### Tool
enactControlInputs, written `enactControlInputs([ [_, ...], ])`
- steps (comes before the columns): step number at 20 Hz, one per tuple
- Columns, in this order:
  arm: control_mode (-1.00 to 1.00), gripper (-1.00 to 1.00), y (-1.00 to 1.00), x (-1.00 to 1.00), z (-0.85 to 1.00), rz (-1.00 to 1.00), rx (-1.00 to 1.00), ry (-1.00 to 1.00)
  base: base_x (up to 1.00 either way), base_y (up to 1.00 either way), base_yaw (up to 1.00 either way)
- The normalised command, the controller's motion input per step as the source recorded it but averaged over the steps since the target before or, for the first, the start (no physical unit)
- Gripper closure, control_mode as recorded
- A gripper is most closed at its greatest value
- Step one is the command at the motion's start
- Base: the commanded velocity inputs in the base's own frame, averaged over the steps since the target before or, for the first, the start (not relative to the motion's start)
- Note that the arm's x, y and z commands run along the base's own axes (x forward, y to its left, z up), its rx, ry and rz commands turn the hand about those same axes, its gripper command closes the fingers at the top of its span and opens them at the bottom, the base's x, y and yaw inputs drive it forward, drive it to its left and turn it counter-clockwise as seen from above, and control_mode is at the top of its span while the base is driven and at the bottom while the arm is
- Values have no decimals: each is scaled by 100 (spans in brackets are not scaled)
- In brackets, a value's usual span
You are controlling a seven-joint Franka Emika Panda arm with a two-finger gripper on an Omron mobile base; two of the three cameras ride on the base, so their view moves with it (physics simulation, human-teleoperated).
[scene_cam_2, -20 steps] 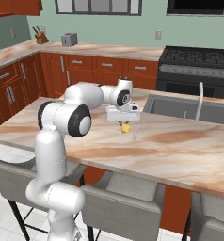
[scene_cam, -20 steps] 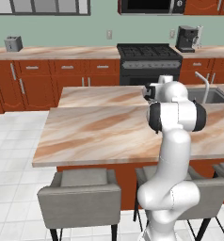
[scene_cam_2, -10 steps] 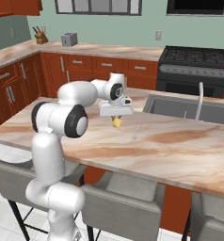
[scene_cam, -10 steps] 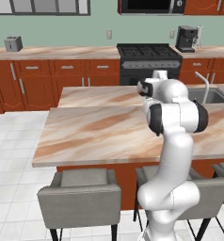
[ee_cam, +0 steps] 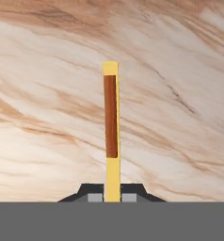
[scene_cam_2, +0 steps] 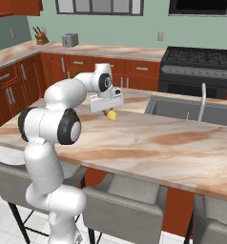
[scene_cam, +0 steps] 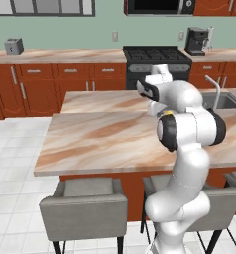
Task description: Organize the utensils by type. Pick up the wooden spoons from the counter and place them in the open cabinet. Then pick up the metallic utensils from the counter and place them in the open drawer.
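Hand [scene_cam_2: 109, 112] grips small wooden spoon [ee_cam: 111, 127] above counter [scene_cam_2: 182, 147].

Black stove [scene_cam_2: 197, 59] against the far wall, beyond and right of the end effector. Sink basin [scene_cam_2: 189, 108] with curved faucet [scene_cam_2: 201, 97] just right of it. Toaster [scene_cam_2: 70, 39] and knife block [scene_cam_2: 38, 37] on the back worktop, far left. Coffee machine [scene_cam: 196, 40] beside the stove. Grey stools [scene_cam: 85, 203] on the near side, below.
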Motion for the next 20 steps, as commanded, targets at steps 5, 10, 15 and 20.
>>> enactControlInputs([
  [5, -100, 100, 35, -40, 32, 23, -14, -9, 0, 0, 0],
  [10, -100, 100, 34, -40, 16, 18, -12, -2, 0, 0, 0],
  [15, -100, 100, 17, -19, 37, 9, 0, 0, 0, 0, 0],
  [20, -100, 100, 14, -22, 17, 4, 0, 1, 0, 0, 0],
])
